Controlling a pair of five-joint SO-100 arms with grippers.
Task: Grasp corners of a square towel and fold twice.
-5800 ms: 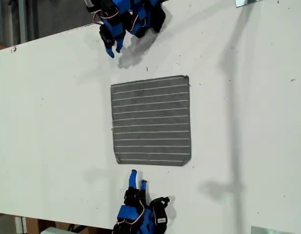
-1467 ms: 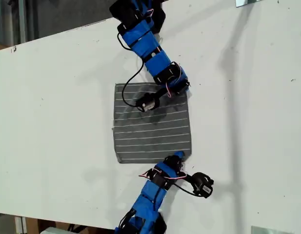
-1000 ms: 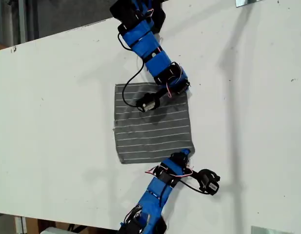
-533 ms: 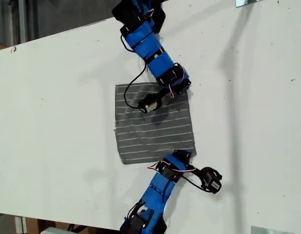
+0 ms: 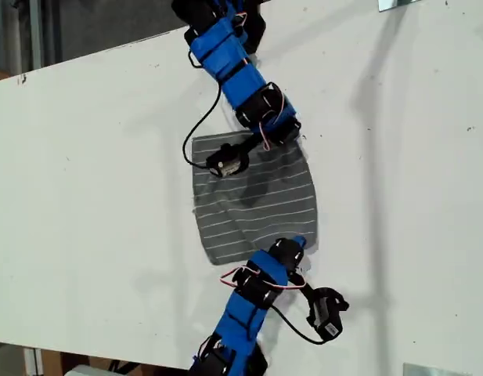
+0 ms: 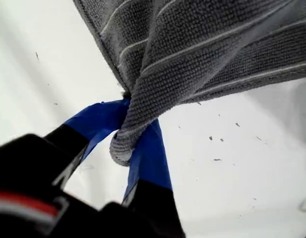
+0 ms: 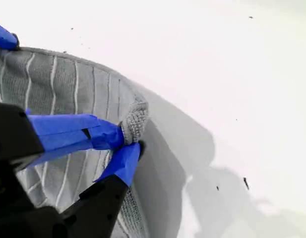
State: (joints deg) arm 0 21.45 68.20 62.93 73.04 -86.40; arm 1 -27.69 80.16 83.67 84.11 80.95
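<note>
Towel [image 5: 253, 200] sits around the middle of the surface [image 5: 92, 157] in the exterior view. One arm [image 5: 241, 74] reaches in from 12 o'clock and the other [image 5: 245, 305] from 6 o'clock. I honestly can't tell from the wrist cams which arm is which, so I'm not going to guess.

My first end effector [image 6: 128, 136] is pinching a corner [image 6: 122, 148], with the cloth bunched up between the blue tips. My second end effector [image 7: 130, 141] is clamped on another corner [image 7: 135, 121] the same way, and there's a shadow under the cloth next to it. In the exterior view those grips are at roughly 1 and 5 o'clock on the towel. That edge looks raised and a bit rumpled, while the 9 o'clock side lies flat.

So I'd call this the start of fold one: both corners are caught and nothing is folded yet. Next move, I reckon, is to carry both corners together toward 9 o'clock, high enough that the cloth doesn't drag, and set them on the two far corners. The arms need to stay in step or the edge goes skewed. The cloth is thin, so a pinch could slip too.
</note>
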